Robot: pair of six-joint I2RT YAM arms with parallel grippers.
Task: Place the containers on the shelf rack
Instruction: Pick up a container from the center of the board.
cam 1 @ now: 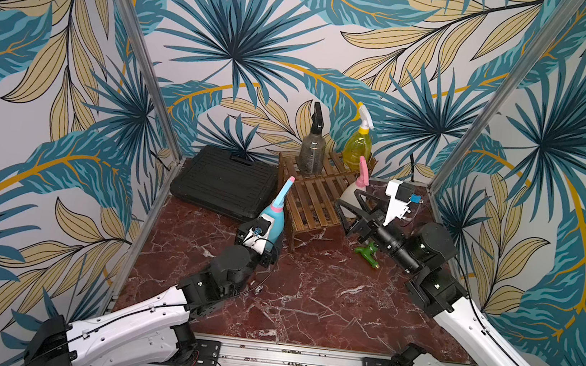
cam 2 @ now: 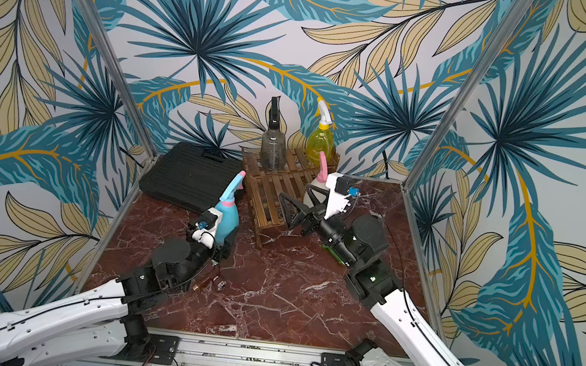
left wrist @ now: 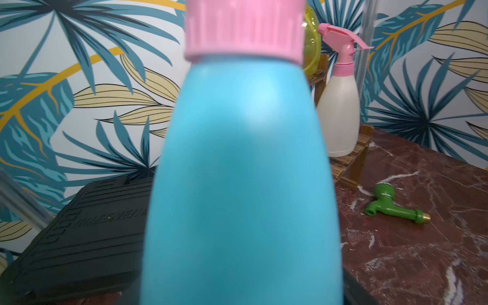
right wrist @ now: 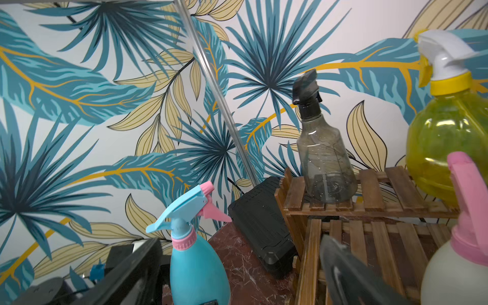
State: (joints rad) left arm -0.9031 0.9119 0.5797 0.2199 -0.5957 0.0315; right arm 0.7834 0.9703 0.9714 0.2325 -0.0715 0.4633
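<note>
I find grey bottle [cam 1: 312, 152], yellow bottle [cam 1: 358, 148] and white bottle [left wrist: 339, 118] standing on the rack [cam 1: 314, 194], my right gripper [cam 1: 347, 207] released beside the last, while my left gripper [cam 1: 266, 243] grasps the blue bottle [cam 1: 274, 219], not yet shelved.

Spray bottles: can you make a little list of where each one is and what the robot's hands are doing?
grey bottle: upright on the rack's upper step
yellow bottle: upright on the upper step
white bottle: upright on the lower step of the shelf rack
blue bottle: off the rack, held
left end effector: shut on the blue bottle
right end effector: open, beside the white bottle
</note>
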